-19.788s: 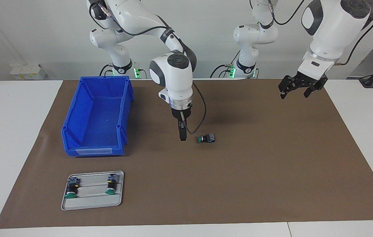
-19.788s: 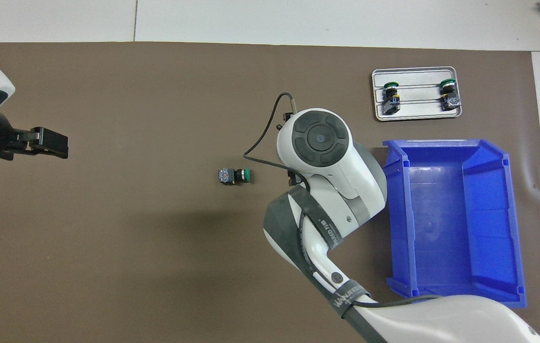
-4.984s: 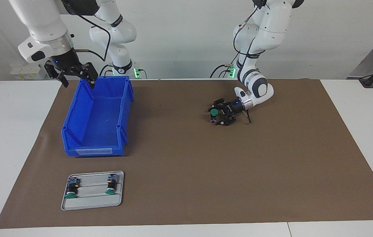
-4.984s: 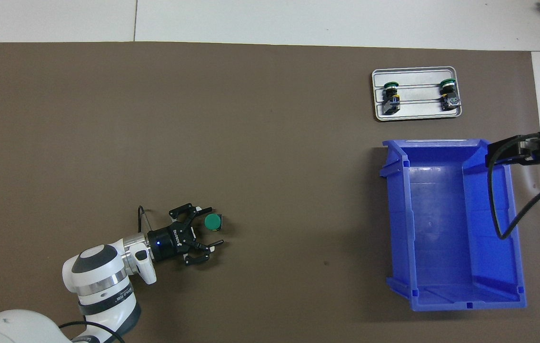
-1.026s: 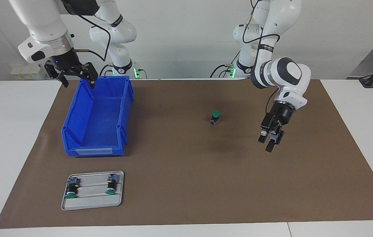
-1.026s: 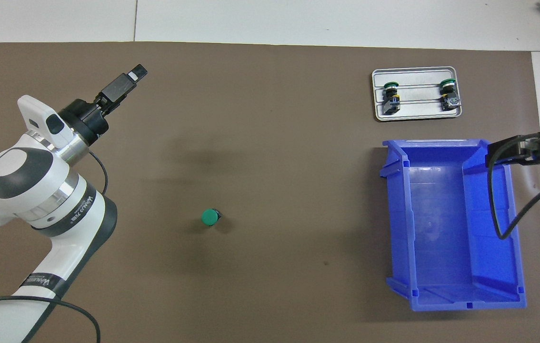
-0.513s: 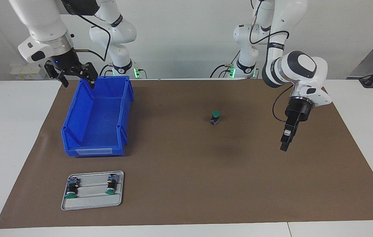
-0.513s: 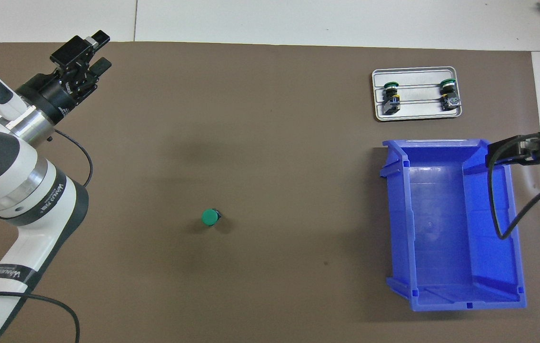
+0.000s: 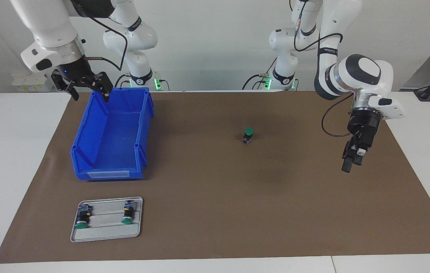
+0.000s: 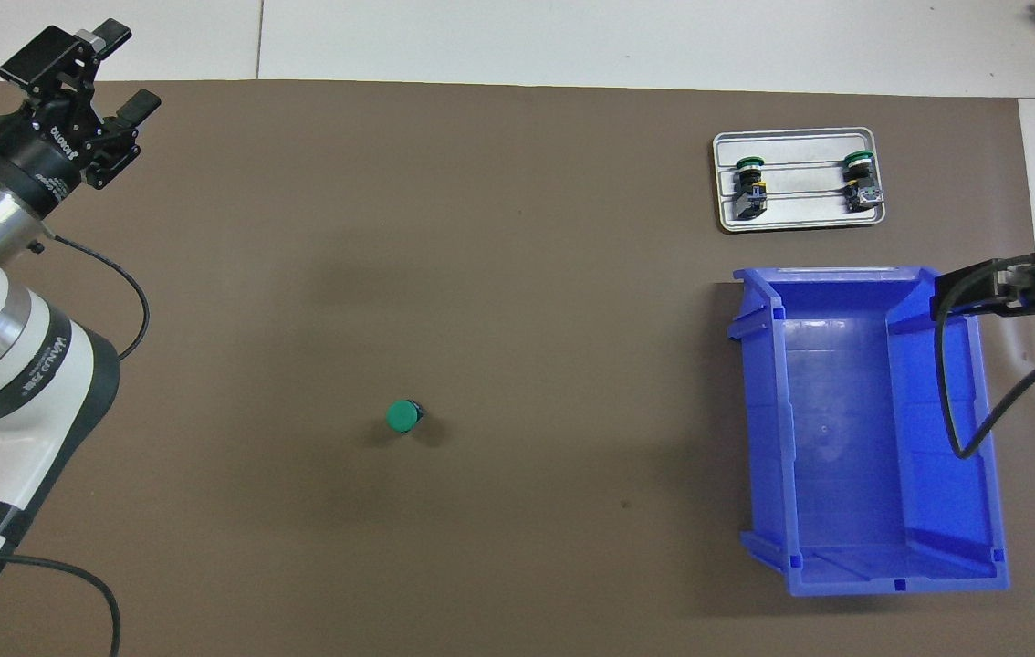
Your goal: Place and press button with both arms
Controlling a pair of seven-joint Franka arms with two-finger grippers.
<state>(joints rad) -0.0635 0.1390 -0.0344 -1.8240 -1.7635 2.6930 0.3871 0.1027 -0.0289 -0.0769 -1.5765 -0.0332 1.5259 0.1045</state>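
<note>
A: Where's the button (image 9: 248,134)?
B: Upright on the brown mat (image 9: 215,212), green cap up, mid-table, well apart from the blue bin (image 9: 110,136), toward the L arm's end from it. Nothing touching it.
A: Pincers?
B: Left pincer (image 10: 102,71) up over the mat's edge, well apart from the button, fingers apart, empty. Right pincer (image 9: 88,91) waits over the bin's corner, fingers apart, empty.
A: Other stuff?
B: Grey tray (image 9: 105,236) w/ two more buttons, farther from the robots than the bin.

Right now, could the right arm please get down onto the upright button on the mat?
Probably yes: the button stands alone on bare mat, cap up, while the right hand hangs over the bin's corner.
</note>
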